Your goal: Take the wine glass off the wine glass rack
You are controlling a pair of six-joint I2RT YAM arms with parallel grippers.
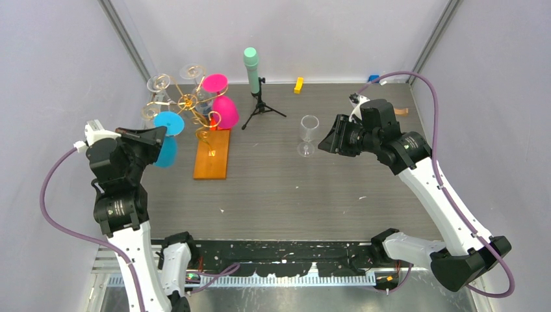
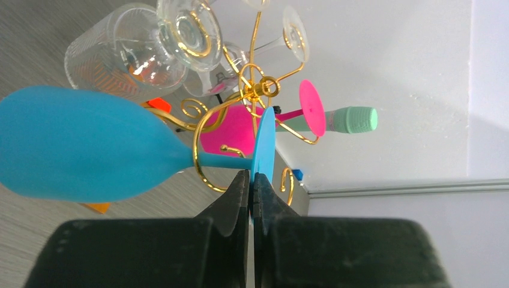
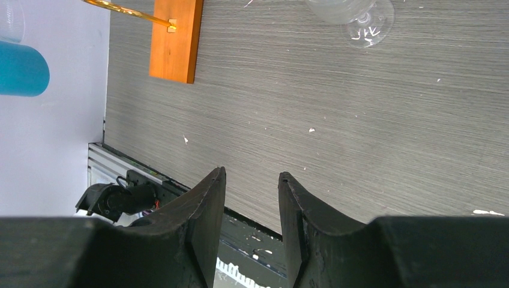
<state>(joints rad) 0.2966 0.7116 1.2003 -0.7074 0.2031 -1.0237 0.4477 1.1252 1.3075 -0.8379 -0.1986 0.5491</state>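
Note:
The gold wire wine glass rack (image 1: 188, 102) stands on its orange wooden base (image 1: 213, 155) at the back left. A blue wine glass (image 1: 167, 130) hangs upside-down from one scroll arm, its stem in the gold hook. My left gripper (image 1: 156, 135) is shut on the edge of its blue foot disc (image 2: 264, 144), with the bowl (image 2: 84, 144) to the left in the left wrist view, where the gripper (image 2: 251, 175) pinches the disc. My right gripper (image 1: 328, 140) is open and empty beside a clear wine glass (image 1: 309, 130) that stands upright on the table.
One pink glass (image 1: 224, 110) and clear glasses (image 1: 159, 83) hang on the rack. A black tripod with a mint-green cylinder (image 1: 251, 68) stands behind it. A yellow block (image 1: 298, 85) lies at the back wall. The orange base (image 3: 174, 39) shows in the right wrist view.

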